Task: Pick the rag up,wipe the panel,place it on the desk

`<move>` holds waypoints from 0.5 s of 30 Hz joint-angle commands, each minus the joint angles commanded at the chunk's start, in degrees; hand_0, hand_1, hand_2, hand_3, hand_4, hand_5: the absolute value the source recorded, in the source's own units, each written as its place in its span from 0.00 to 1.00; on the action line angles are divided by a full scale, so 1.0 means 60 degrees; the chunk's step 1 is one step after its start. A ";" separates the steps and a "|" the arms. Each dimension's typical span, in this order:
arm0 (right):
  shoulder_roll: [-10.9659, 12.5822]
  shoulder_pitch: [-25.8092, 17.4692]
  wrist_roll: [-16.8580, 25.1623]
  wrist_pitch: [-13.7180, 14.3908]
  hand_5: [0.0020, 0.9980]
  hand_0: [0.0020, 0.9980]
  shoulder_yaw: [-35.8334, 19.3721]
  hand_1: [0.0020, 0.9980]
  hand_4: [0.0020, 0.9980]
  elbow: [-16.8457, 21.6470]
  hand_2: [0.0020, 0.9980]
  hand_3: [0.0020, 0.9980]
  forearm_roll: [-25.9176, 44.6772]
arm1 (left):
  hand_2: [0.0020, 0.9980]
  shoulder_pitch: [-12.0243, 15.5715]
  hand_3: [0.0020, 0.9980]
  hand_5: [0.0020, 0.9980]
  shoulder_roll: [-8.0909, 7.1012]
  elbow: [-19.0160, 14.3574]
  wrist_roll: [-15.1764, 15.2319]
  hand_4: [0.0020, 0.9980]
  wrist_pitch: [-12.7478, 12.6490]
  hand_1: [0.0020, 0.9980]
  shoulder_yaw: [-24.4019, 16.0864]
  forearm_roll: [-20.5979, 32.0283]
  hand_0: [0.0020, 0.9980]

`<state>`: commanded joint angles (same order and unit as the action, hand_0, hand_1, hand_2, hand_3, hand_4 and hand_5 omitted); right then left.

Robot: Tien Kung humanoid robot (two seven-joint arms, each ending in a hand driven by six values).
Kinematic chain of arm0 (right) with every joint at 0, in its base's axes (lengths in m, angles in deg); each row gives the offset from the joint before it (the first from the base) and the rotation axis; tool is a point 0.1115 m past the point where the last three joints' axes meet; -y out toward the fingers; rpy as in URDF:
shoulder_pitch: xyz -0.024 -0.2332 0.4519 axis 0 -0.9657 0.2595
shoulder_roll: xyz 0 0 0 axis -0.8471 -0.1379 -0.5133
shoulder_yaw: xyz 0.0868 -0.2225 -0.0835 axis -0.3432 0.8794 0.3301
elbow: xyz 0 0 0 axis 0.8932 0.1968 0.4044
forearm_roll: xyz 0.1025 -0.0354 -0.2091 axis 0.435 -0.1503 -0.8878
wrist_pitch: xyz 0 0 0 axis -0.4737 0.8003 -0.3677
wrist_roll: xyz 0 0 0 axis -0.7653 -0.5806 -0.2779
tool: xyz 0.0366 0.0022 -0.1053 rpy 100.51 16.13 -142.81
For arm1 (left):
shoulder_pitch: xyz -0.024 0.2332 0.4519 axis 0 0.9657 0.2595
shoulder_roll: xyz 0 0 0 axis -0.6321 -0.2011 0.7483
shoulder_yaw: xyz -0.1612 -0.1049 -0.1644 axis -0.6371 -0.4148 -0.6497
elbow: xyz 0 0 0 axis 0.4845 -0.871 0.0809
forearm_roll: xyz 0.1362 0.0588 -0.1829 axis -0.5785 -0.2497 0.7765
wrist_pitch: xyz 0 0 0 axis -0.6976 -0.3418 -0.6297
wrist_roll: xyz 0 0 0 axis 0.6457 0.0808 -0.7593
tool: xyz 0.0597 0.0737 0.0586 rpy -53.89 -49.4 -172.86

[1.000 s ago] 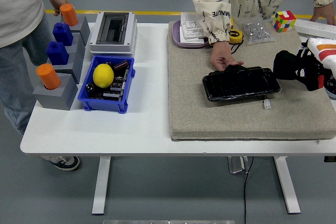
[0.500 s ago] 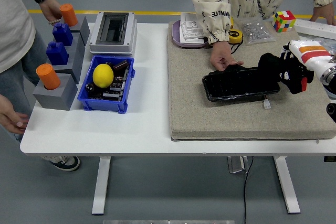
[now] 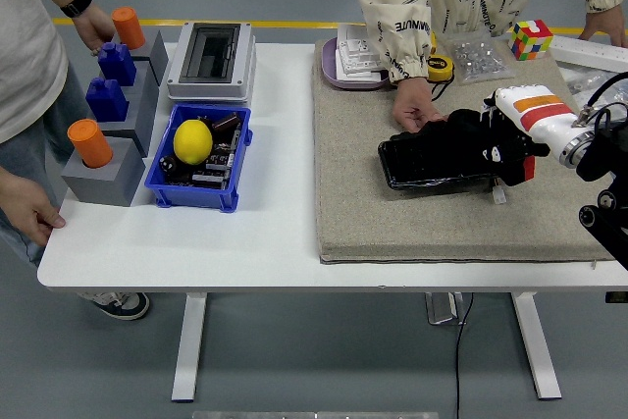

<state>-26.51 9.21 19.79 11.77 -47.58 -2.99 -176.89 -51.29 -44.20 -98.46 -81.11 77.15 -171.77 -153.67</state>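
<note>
Lying across the middle of the grey felt mat [image 3: 432, 213], the glossy black rectangular panel [image 3: 432, 162] sits flat and long-side toward the robot, probably so its whole face can be wiped. One person's hand [image 3: 417, 110], coming from a cream printed sleeve at the far side, rests at the panel's far edge, apparently steadying it. The robot's right hand [image 3: 491, 139] is down on the right end of the panel; it is black on black, so I cannot tell whether it is closed on a rag, and no rag is separately visible. My judgement is that wiping is under way, with setting the cloth on the white table [image 3: 275, 233] yet to come. The left arm is out of view. On the left, a blue plastic bin [image 3: 162, 183] holds one yellow lemon-shaped object [image 3: 193, 140] among dark parts. Beside it a stepped grey stand [image 3: 118, 179] carries two orange cylinders [image 3: 90, 142] and two blue blocks [image 3: 106, 98]; a second person's hand touches the far cylinder, their other hand rests at the table's near left edge. One grey electrical box [image 3: 210, 59], one colourful puzzle cube [image 3: 531, 37] and one yellow tape measure [image 3: 441, 67] stand along the far side.
</note>
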 joint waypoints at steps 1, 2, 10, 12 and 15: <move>-0.0022 0.0024 -0.0006 0.0001 0.00 0.23 0.0060 0.33 0.90 0.0060 0.38 0.37 0.0012 | 0.75 0.0000 0.57 0.48 0.0005 0.0000 -0.0004 0.60 0.0000 0.70 -0.0011 -0.0007 0.65; -0.0057 0.0060 -0.0014 0.0003 0.00 0.23 0.0132 0.33 0.90 0.0128 0.38 0.37 0.0024 | 0.75 -0.0002 0.57 0.48 0.0007 0.0000 -0.0008 0.60 0.0003 0.70 -0.0011 -0.0009 0.65; -0.0393 0.0301 -0.0068 0.0010 0.00 0.23 0.0716 0.33 0.90 0.0556 0.38 0.37 0.0121 | 0.75 -0.0010 0.57 0.48 -0.0004 0.0000 -0.0019 0.60 0.0002 0.70 -0.0052 -0.0044 0.65; -0.0495 0.0345 -0.0081 0.0008 0.00 0.23 0.0896 0.33 0.90 0.0666 0.38 0.37 0.0142 | 0.75 -0.0014 0.57 0.48 -0.0004 0.0000 -0.0025 0.60 0.0001 0.70 -0.0062 -0.0051 0.65; -0.0661 0.0409 -0.0104 0.0006 0.00 0.23 0.1169 0.33 0.91 0.0848 0.38 0.37 0.0174 | 0.75 -0.0019 0.57 0.48 -0.0003 0.0000 -0.0024 0.60 0.0008 0.70 -0.0054 -0.0046 0.65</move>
<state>-30.48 11.67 19.16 11.81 -40.56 2.10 -175.85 -51.40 -44.21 -98.46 -81.25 77.20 -172.09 -153.95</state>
